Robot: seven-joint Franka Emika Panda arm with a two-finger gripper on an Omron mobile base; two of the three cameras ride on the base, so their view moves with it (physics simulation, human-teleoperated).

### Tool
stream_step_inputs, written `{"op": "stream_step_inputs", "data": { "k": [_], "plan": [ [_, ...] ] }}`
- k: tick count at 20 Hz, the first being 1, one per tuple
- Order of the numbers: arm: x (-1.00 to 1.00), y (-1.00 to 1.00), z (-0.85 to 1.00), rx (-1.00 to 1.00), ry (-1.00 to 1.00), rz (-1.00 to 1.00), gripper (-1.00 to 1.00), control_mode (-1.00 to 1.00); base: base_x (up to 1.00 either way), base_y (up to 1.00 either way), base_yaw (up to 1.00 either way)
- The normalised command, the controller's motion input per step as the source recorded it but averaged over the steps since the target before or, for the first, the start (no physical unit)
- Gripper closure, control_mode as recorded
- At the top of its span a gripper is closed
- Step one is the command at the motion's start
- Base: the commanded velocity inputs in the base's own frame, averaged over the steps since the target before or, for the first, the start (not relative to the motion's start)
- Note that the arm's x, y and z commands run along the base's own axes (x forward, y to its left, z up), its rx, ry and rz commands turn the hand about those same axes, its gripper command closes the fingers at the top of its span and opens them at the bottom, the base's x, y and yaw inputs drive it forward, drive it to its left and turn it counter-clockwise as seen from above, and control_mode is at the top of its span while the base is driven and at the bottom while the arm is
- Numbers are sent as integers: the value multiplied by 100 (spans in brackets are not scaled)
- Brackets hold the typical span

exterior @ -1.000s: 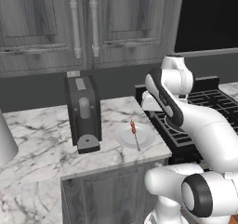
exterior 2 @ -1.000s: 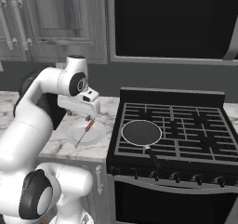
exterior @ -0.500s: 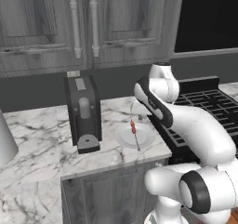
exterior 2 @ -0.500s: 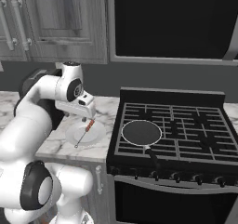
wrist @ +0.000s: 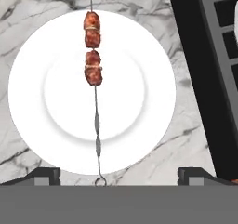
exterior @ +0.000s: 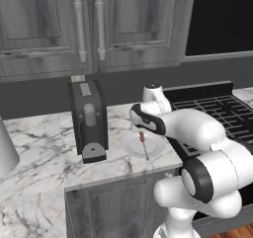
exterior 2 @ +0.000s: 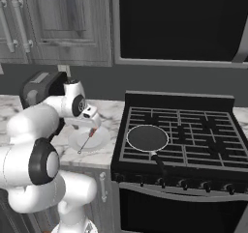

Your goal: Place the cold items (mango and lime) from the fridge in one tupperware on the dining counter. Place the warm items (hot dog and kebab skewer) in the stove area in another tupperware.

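The kebab skewer (wrist: 93, 65) lies on a round white plate (wrist: 42, 121), two brown meat chunks at its far end and the thin metal stem with a looped end toward me. My gripper (wrist: 122, 175) hangs just above the plate's near rim, open, its two dark fingertips (wrist: 44, 174) far apart on either side of the skewer's stem and touching nothing. In the left base view the gripper (exterior: 141, 130) sits over the skewer (exterior: 144, 144) and plate (exterior: 129, 145). From the right base camera the gripper (exterior 2: 93, 127) is above the skewer (exterior 2: 86, 142) and plate (exterior 2: 101, 139).
A black stove (exterior: 217, 108) (exterior 2: 193, 125) borders the plate on the right, with a round dark pan (exterior 2: 147, 137) on its front left burner. A dark appliance (exterior: 89, 121) stands on the marble counter (exterior: 44, 163) left of the plate. Grey cabinets (exterior: 89, 24) hang above.
The arm has swung left and lowered, bringing the hand from beside the stove to just above the plate and skewer. The jaws stayed open.
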Motion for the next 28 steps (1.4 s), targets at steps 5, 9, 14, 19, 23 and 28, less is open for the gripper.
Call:
{"op": "stream_step_inputs", "data": {
  "k": [5,9,14,19,23,28],
  "plan": [
    [28,0,-44,1,-6,1,-100,-100,0,0,0],
    [37,0,-39,5,-2,8,-100,-100,0,0,0],
    [22,0,-33,0,-1,6,-100,-100,0,0,0],
    [41,1,-9,0,0,1,-100,-100,0,0,0],
    [21,8,-17,0,-4,0,-100,-100,0,0,0],
    [10,10,-19,0,-3,0,-100,-100,0,0,0]
  ]
}}
